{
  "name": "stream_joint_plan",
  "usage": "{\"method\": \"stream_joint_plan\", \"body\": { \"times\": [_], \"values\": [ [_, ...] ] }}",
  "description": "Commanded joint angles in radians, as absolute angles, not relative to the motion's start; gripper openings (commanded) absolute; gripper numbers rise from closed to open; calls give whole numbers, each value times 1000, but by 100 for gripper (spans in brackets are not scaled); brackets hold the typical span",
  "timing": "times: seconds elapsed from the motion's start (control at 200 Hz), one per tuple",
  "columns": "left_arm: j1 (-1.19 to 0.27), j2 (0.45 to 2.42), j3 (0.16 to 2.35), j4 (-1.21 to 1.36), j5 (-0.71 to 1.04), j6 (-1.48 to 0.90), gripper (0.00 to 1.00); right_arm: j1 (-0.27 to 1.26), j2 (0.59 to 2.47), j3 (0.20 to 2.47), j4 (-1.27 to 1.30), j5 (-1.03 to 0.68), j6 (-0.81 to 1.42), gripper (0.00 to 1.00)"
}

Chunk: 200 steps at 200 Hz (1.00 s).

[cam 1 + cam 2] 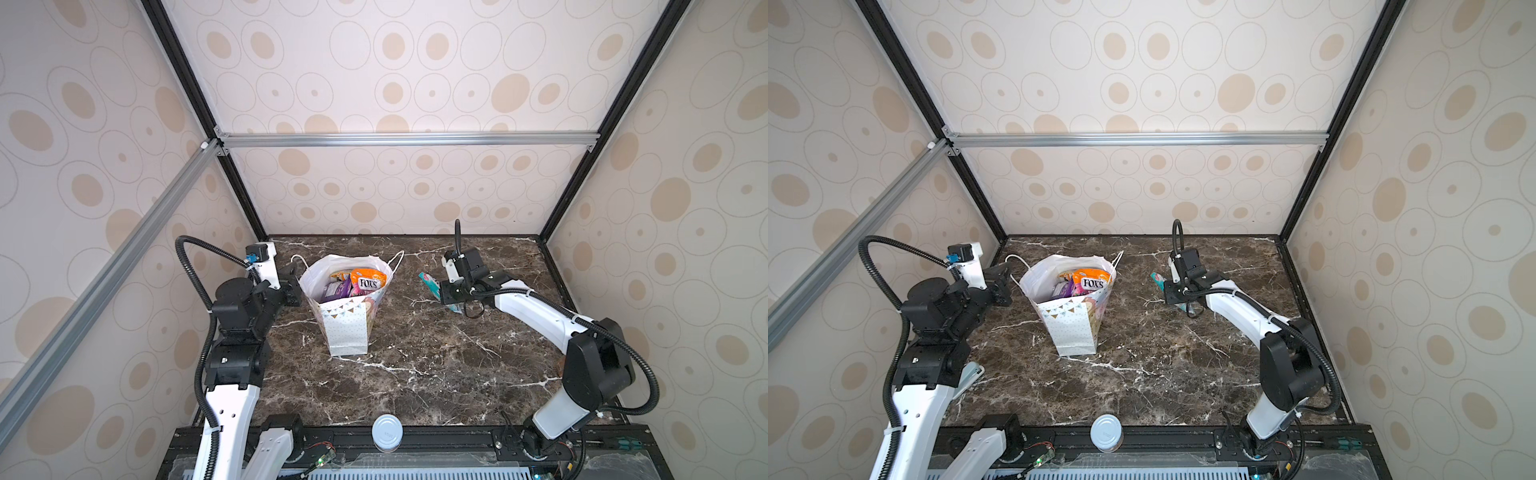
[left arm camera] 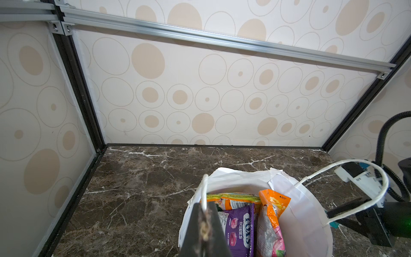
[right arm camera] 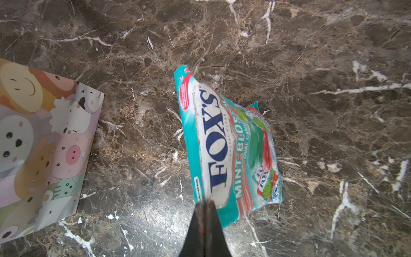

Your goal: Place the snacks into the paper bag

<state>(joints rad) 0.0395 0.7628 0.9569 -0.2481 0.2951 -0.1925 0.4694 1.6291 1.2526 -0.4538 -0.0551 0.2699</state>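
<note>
We see the paper bag standing upright on the surface, mouth open, with an orange packet and a purple packet among the snacks inside. At the bag's left rim, our left gripper is pinched together on a cord handle. To the bag's right, apart from it, our right gripper is clamped on an edge of the teal packet.

Both arms are white shells between chunky black joint housings: left arm at lower left of the frame, right arm at the right. Ribbed black cables loop off each, cinched with white ties; a blue connector marks the left wrist.
</note>
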Motion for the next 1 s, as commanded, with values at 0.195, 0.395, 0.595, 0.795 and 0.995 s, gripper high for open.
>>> {"method": "stream_joint_plan", "body": {
  "times": [0.195,0.395,0.595,0.795,0.995],
  "values": [
    [49,735,979,-168,313,-177,0,464,1531,1277,-428,-72,282,0],
    [49,729,977,-166,308,-178,0,463,1543,1325,-491,-56,264,0],
    [49,727,976,-166,310,-178,0,391,1568,1254,-501,-13,252,46],
    [49,727,977,-166,311,-178,0,284,1626,1151,-477,-119,256,62],
    [49,735,978,-168,313,-178,0,187,1668,1040,-349,-289,277,64]
  ]
}}
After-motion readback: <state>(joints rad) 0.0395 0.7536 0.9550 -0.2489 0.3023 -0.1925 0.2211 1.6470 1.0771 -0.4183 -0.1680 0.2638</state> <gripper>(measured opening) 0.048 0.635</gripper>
